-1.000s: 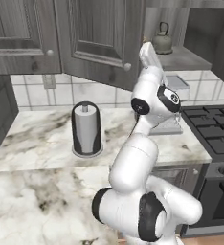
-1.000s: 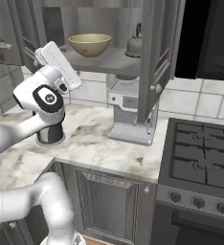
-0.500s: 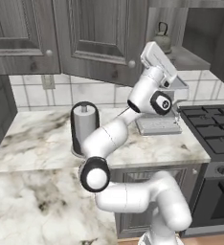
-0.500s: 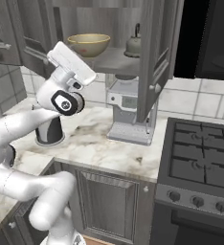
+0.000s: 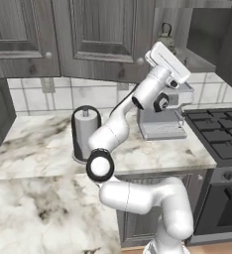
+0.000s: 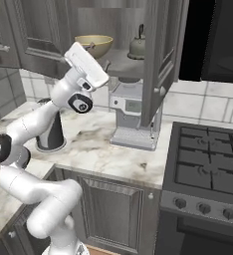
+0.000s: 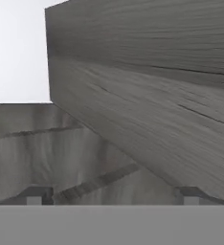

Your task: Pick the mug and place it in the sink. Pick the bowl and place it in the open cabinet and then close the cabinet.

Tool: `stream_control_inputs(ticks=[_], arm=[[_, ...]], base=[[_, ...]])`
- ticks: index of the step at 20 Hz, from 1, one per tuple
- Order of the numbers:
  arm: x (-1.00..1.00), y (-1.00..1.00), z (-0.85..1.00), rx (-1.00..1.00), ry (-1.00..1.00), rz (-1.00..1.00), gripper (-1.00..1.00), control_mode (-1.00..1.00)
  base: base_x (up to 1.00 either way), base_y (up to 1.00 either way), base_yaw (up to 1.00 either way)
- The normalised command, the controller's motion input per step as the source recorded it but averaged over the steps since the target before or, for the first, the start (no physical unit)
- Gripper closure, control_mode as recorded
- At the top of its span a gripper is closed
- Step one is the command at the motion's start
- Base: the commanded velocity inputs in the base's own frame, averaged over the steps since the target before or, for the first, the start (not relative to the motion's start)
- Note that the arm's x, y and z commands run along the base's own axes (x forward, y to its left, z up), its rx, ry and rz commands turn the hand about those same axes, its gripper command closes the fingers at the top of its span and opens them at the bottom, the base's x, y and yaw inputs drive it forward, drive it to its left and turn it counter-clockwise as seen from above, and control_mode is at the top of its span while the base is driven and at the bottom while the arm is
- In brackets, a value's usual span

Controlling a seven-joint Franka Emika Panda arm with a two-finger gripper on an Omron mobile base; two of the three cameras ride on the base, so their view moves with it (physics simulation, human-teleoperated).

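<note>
Yellowish-tan bowl (image 6: 93, 45) (paler olive inside), dark grey wood-grain cabinet (image 6: 161, 60), white-and-grey marbled counter (image 6: 96, 149), white arm (image 5: 115, 134).

You had the left base view looking forward and down from behind and left of the arm, facing the coffee machine (image 5: 163, 116) on the counter (image 5: 33, 149). Your right base view faced the same coffee machine (image 6: 133, 117) from behind and right, and showed the open cabinet (image 6: 161, 55) above it. Both shared that machine, the counter and the stove (image 6: 208, 164) beside it. Your hand view sat very close against grey wood-grain cabinet panel (image 7: 152, 95).
</note>
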Motion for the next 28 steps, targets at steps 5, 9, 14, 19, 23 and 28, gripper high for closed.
stream_control_inputs(ticks=[5,9,14,19,23,28], arm=[[0.78,1.0,0.26,-0.48,0.68,-0.09,-1.0,-1.0],[0.61,1.0,0.28,-0.52,0.84,0.0,-1.0,-1.0],[0.6,1.0,0.31,-0.41,0.92,0.0,-1.0,-1.0],[0.6,1.0,0.4,-0.35,0.91,0.0,-1.0,-1.0],[0.76,1.0,0.57,-0.34,0.81,0.0,-1.0,-1.0],[0.97,0.97,0.22,-0.38,0.72,0.0,-1.0,-1.0]], base=[[0.0,0.0,0.0],[0.0,0.0,0.0],[0.0,0.0,0.0],[0.0,0.0,0.0],[0.0,0.0,0.0],[0.0,0.0,0.0]])
